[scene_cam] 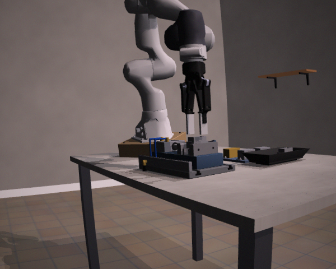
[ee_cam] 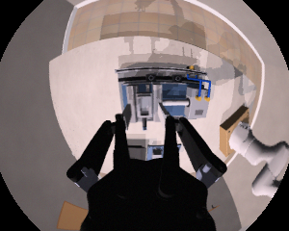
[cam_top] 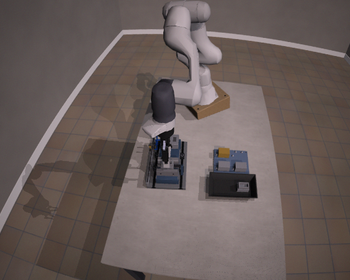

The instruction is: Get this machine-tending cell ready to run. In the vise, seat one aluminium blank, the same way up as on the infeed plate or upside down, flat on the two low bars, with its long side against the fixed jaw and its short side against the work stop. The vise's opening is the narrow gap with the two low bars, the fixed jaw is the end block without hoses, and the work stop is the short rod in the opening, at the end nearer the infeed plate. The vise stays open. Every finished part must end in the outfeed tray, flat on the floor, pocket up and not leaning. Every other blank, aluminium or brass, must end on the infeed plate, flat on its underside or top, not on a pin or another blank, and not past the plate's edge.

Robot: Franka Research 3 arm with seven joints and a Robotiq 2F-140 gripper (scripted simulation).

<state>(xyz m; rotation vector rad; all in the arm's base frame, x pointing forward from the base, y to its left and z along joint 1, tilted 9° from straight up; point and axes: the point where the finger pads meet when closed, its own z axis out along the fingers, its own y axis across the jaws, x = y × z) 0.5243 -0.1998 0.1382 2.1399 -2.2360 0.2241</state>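
The vise stands on the left of the table, with blue hoses at its far end. My gripper (scene_cam: 196, 130) hangs straight down over the vise opening, partly open, with nothing between the fingers. Its fingertips are just above a grey block (scene_cam: 197, 139) that sits in the opening; I cannot tell how the block is seated. The wrist view shows the fingers over the vise. The blue infeed plate (cam_top: 231, 161) holds a brass blank (cam_top: 223, 151) and two aluminium blanks (cam_top: 223, 165) (cam_top: 240, 165). The black outfeed tray (cam_top: 231, 184) holds one finished part (cam_top: 242, 186), lying flat.
The arm's wooden base (cam_top: 213, 105) stands at the table's far edge. The tray sits directly in front of the infeed plate. A small shelf (scene_cam: 287, 73) hangs on the far wall, away from the table.
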